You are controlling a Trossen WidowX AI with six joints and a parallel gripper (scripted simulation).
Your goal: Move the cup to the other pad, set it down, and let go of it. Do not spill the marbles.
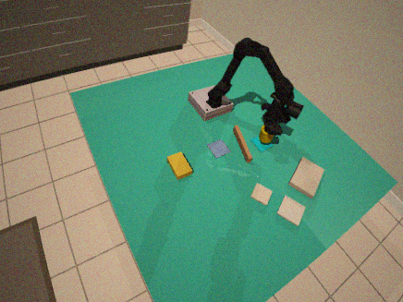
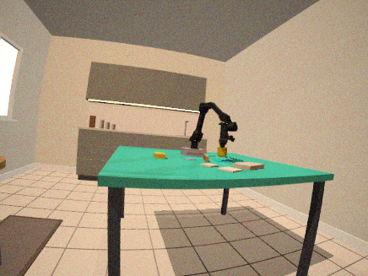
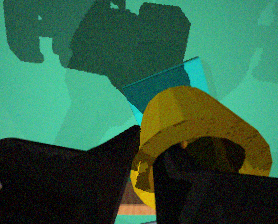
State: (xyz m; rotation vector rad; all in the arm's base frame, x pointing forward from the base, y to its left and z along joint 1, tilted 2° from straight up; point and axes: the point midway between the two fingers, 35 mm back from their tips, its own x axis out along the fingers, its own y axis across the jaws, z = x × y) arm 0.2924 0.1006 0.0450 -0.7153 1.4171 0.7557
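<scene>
The yellow cup (image 1: 265, 136) (image 2: 222, 152) (image 3: 172, 107) is upright just above the cyan pad (image 1: 262, 148) (image 3: 199, 74); the exterior view shows a small gap under it. My gripper (image 1: 273, 129) (image 2: 223, 146) (image 3: 146, 132) is shut on the cup's wall, with one dark finger outside and one inside the rim. The cup's inside is dark; a small orange spot shows in it, but I cannot make out the marbles clearly. The other pad, blue-violet (image 1: 218, 149) (image 2: 189, 159), lies bare on the green table top.
An orange-brown bar (image 1: 242, 144) (image 2: 206, 158) (image 3: 136, 209) lies between the pads. A yellow block (image 1: 179, 165) (image 2: 159, 155) lies beyond the blue-violet pad. A thick beige block (image 1: 307, 177) (image 2: 249, 165) and two thin beige tiles (image 1: 262, 194) (image 1: 291, 210) lie on the cyan pad's other side.
</scene>
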